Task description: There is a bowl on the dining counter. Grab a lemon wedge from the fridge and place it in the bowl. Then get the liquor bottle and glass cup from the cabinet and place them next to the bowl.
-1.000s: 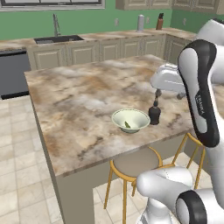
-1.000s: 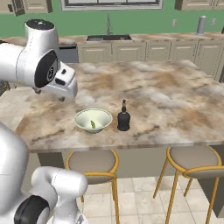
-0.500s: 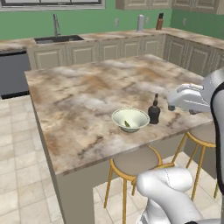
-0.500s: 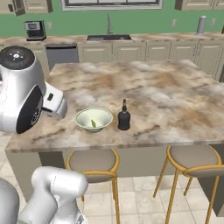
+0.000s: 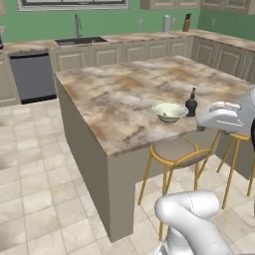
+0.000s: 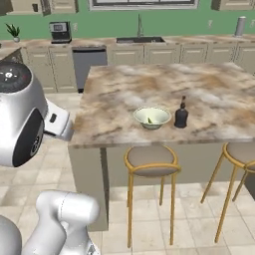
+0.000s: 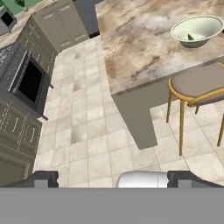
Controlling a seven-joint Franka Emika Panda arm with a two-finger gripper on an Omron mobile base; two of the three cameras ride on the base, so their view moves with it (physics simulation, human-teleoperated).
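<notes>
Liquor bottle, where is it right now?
The liquor bottle stands upright on the dining counter, just right of the bowl in the right base view.

Round stool [image 6: 152, 160] tucked at island edge; sink [image 5: 80, 41], dishwasher [image 5: 33, 75] on far wall; coffee machine [image 6: 60, 32].

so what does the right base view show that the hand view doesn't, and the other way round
Right base view alone: the liquor bottle standing beside the bowl, the sink and the coffee machine on the far wall counter. Hand view alone: an oven set in dark cabinets, and the gripper open over the floor tiles. Both: the bowl with the lemon wedge in it, the dining counter, and a stool.
</notes>
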